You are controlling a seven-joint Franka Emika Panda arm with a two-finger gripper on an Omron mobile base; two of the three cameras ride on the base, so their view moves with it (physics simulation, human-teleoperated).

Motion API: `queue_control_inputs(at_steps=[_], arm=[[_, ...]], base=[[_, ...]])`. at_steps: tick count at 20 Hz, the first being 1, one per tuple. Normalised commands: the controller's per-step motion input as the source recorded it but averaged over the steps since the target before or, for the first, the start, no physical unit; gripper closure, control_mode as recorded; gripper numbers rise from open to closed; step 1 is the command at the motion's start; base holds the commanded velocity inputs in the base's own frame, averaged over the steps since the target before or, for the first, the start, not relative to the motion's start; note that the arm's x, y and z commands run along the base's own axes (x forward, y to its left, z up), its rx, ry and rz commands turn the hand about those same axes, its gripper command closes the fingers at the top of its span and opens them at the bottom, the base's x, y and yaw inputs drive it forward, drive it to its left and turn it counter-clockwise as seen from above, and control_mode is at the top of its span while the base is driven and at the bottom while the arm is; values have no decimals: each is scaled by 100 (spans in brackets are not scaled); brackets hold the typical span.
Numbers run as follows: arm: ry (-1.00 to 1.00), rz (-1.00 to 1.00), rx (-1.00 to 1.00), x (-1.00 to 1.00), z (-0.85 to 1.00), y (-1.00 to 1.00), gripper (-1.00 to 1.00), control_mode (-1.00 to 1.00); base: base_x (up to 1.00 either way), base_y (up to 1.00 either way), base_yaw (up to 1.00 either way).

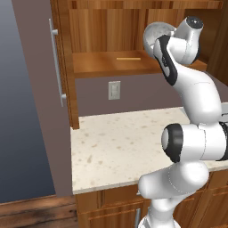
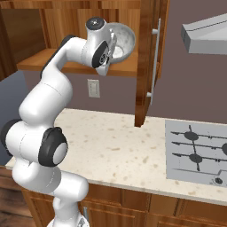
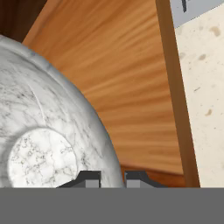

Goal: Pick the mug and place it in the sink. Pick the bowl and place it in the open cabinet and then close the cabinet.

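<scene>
Right base view gives me the cabinet [image 2: 146,62] first, its door swung open with the long bar handle facing the room, so the shelf is free to take a load. I have the bowl [image 2: 120,41] raised to that shelf, tipped on its side because I'm pinching its rim. Smallest, the gripper [image 3: 112,178]: clenched on the bowl's rim, fingertips [image 3: 89,178] close together either side of the wall.

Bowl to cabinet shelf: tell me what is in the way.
Nothing visible. The pincer is shut on the rim of the bowl, which is tipped on its side just over the shelf of the open cabinet; the shelf boards under it are bare.
</scene>
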Motion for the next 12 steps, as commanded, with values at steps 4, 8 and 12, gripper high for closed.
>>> queue_control_inputs(at_steps=[4, 8, 12], arm=[[-8, 1, 0, 0, 6, 0, 100, -100], [-9, 2, 0, 0, 10, 0, 100, -100], [-7, 2, 0, 0, 4, 0, 100, -100]], base=[[0, 0, 0], [0, 0, 0], [0, 0, 0]])
